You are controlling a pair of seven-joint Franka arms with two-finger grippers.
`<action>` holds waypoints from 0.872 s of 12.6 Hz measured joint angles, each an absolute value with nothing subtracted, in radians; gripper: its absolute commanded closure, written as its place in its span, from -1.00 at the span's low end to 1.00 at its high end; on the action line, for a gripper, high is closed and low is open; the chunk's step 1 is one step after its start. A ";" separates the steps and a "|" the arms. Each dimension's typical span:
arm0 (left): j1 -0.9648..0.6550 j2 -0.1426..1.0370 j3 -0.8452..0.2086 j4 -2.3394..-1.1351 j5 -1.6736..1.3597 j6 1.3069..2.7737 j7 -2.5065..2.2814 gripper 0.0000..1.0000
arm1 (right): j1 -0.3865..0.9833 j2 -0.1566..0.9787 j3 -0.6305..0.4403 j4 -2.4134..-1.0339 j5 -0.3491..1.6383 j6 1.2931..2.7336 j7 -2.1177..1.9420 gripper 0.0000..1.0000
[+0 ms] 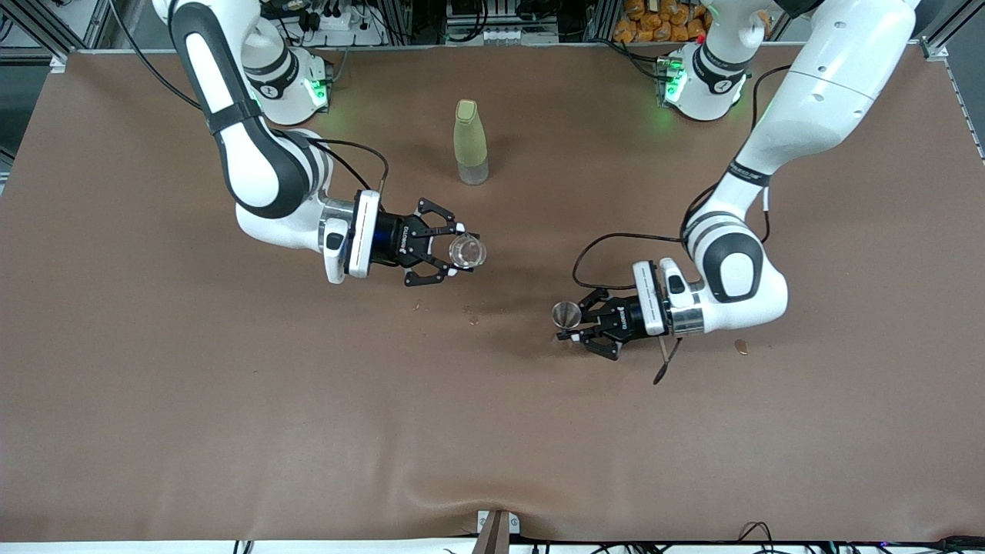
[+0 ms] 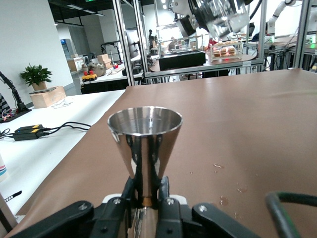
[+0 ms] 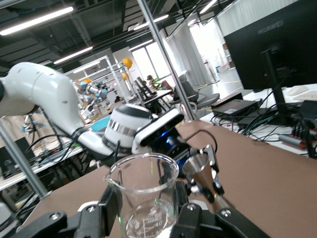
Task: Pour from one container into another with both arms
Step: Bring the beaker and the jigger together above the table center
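Observation:
My right gripper (image 1: 458, 250) is shut on a clear glass beaker (image 1: 465, 251) with printed markings, held tilted over the middle of the table. In the right wrist view the beaker (image 3: 143, 196) sits between the black fingers (image 3: 106, 206). My left gripper (image 1: 575, 322) is shut on the narrow waist of a shiny steel jigger (image 1: 567, 314), its open cone facing up. The left wrist view shows the jigger (image 2: 145, 139) upright in the fingers (image 2: 166, 191), with the beaker (image 2: 220, 15) high up, apart from it. The two vessels stand a short gap apart.
A tall yellow-green bottle (image 1: 470, 142) stands on the brown table cover (image 1: 231, 400), closer to the arm bases than the beaker. Small wet spots (image 1: 471, 315) and a brown fleck (image 1: 741, 347) lie on the cover. A dark cable (image 1: 666, 362) hangs by the left wrist.

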State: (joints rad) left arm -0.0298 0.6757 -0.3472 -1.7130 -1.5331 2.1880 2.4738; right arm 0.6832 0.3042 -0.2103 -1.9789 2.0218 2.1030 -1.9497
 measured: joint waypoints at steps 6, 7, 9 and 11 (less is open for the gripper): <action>-0.102 0.692 -0.347 -1.713 -1.636 2.266 2.509 1.00 | 0.789 0.355 -0.210 -1.846 2.163 2.308 -1.934 0.56; -0.112 0.697 -0.347 -1.713 -1.665 2.278 2.534 1.00 | 0.795 0.377 -0.210 -1.815 2.182 2.327 -1.922 0.56; -0.125 0.708 -0.346 -1.713 -1.710 2.288 2.581 1.00 | 0.812 0.421 -0.210 -1.750 2.217 2.368 -1.876 0.56; -0.125 0.712 -0.344 -1.713 -1.716 2.290 2.591 1.00 | 0.828 0.449 -0.210 -1.712 2.245 2.420 -1.835 0.56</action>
State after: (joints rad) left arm -0.1253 0.7116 -0.3441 -1.7133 -1.7155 2.2901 2.5913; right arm 0.8282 0.4488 -0.2096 -1.7117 2.2450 2.4202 -1.8349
